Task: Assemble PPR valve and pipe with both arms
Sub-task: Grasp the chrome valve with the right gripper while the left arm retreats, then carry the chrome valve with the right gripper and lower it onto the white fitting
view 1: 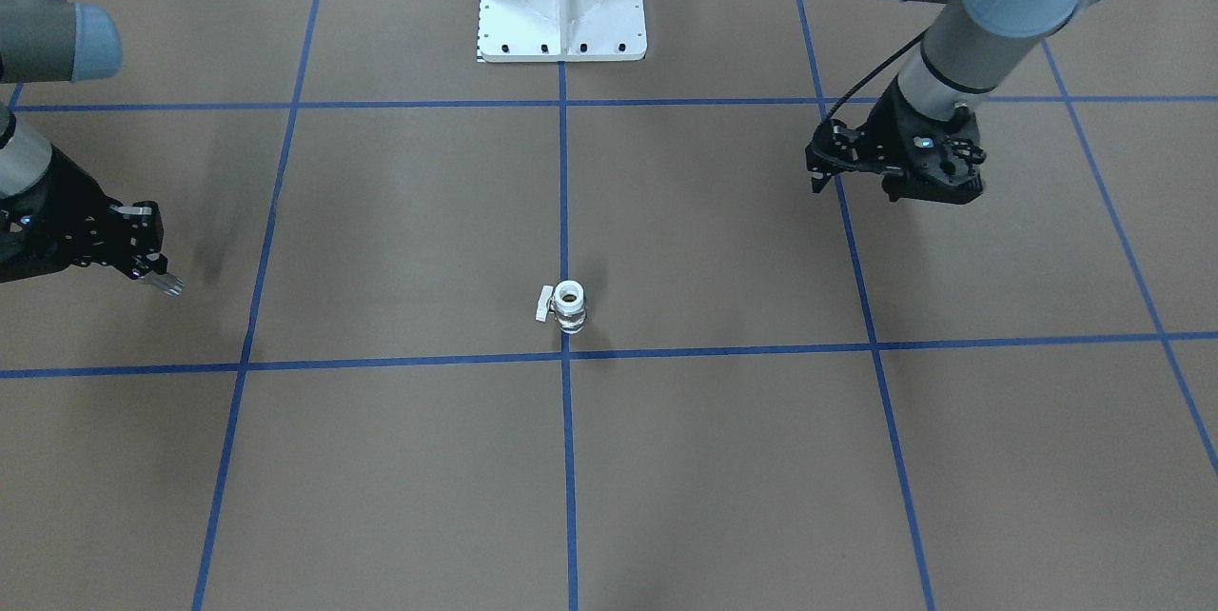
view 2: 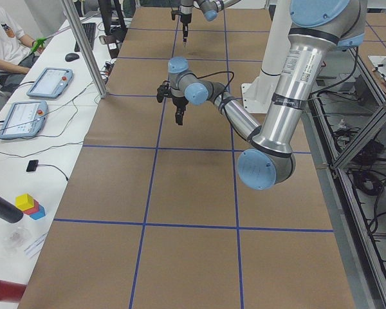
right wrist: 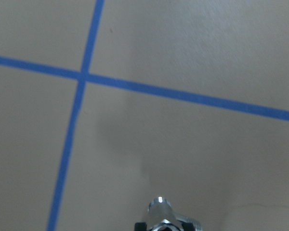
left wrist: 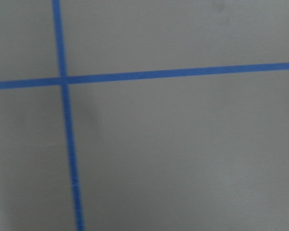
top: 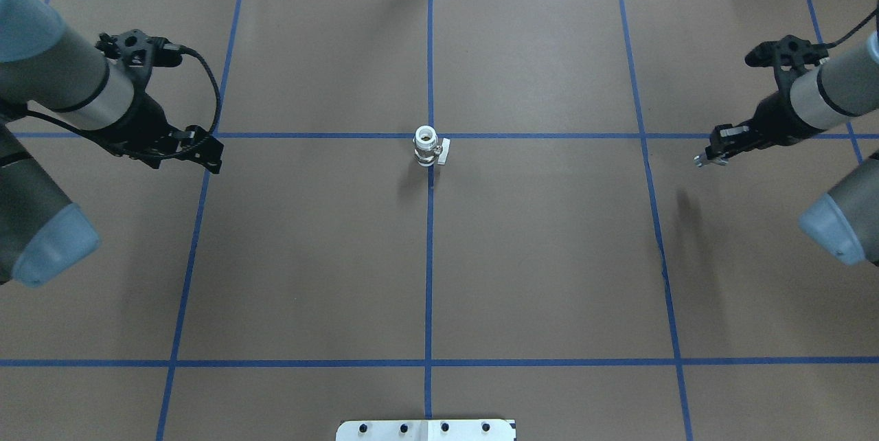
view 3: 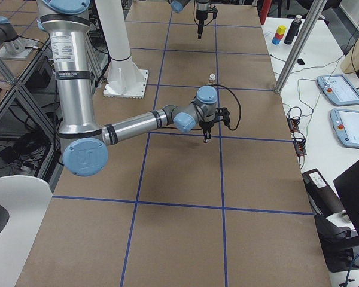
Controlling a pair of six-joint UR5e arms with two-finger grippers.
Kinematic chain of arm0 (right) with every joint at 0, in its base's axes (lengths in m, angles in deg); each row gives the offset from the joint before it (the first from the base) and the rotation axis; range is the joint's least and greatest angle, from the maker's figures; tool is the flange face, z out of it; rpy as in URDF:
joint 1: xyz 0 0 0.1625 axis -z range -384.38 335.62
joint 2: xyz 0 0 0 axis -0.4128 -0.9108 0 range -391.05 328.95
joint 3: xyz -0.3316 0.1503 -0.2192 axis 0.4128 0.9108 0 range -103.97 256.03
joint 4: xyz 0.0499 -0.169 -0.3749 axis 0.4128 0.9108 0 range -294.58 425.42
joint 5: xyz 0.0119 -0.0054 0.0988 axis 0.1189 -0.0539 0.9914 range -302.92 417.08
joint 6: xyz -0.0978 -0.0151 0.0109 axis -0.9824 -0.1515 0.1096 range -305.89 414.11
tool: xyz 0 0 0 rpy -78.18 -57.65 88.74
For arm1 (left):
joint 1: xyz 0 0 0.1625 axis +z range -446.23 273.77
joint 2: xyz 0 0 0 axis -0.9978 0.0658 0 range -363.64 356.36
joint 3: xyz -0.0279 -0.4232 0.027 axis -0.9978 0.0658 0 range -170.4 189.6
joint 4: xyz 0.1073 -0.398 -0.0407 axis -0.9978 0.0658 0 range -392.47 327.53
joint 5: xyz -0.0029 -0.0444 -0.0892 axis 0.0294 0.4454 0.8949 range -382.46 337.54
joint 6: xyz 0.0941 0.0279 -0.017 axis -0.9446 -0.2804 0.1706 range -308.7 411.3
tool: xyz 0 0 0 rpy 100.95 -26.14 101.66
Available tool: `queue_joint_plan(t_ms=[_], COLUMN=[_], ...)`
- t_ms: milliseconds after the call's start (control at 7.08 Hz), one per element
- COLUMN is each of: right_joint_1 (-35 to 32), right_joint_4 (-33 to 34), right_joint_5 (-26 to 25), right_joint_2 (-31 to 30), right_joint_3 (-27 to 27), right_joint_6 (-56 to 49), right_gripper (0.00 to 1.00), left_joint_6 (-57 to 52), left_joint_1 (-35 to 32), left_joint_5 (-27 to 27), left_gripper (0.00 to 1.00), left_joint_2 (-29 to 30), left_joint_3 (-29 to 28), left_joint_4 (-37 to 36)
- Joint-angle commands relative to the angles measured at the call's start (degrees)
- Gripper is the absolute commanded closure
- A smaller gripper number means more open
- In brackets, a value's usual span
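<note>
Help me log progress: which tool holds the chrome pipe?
The right tool: the pipe glints at its tip. The left tool carries nothing visible.

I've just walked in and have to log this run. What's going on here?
The right gripper holds the small chrome pipe above the table, out at its own side. The PPR valve stands upright and untouched at the centre, on a blue line. The left gripper hangs over bare table at the other side and seems empty. The two parts are far apart and not yet joined.
</note>
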State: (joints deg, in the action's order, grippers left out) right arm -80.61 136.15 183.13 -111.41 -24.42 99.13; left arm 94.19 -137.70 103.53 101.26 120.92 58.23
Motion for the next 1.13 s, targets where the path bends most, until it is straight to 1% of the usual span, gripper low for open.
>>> queue_joint_plan(t_ms=[0,141,282,424,565,706,847,989], right_joint_1=[7.1,11.0,12.6,13.9,15.6,16.4,17.1,17.5], right_joint_4=[11.7,17.0,19.3,19.4,19.4,19.4,19.5,19.8], right_joint_5=[-3.5,-8.3,-8.9,-9.2,-11.3,-11.8,-12.1,-12.8], right_joint_2=[16.0,22.8,27.8,33.5,38.0,41.8,44.1,44.3], right_joint_3=[0.2,0.9,2.8,7.8,11.1,14.4,16.8,16.9], right_joint_6=[14.4,20.1,22.4,27.2,30.1,32.0,32.1,32.1], right_gripper=[1.00,1.00,1.00,1.00,1.00,1.00,1.00,1.00], left_joint_6=[-14.4,-18.6,-20.3,-23.4,-24.3,-23.9,-23.8,-23.7], left_joint_1=[-8.3,-10.3,-11.2,-12.7,-13.8,-13.7,-13.7,-13.7], left_joint_5=[4.2,4.3,3.8,3.8,3.9,3.8,3.9,3.8], left_gripper=[0.01,0.01,0.01,0.01,0.01,0.01,0.01,0.01], left_joint_2=[-7.8,-10.4,-12.6,-13.4,-14.5,-14.5,-14.5,-14.5], left_joint_3=[0.3,0.2,0.0,-0.2,0.0,0.0,0.1,-0.1], left_joint_4=[0.0,0.0,0.2,0.2,0.3,0.2,0.2,0.2])
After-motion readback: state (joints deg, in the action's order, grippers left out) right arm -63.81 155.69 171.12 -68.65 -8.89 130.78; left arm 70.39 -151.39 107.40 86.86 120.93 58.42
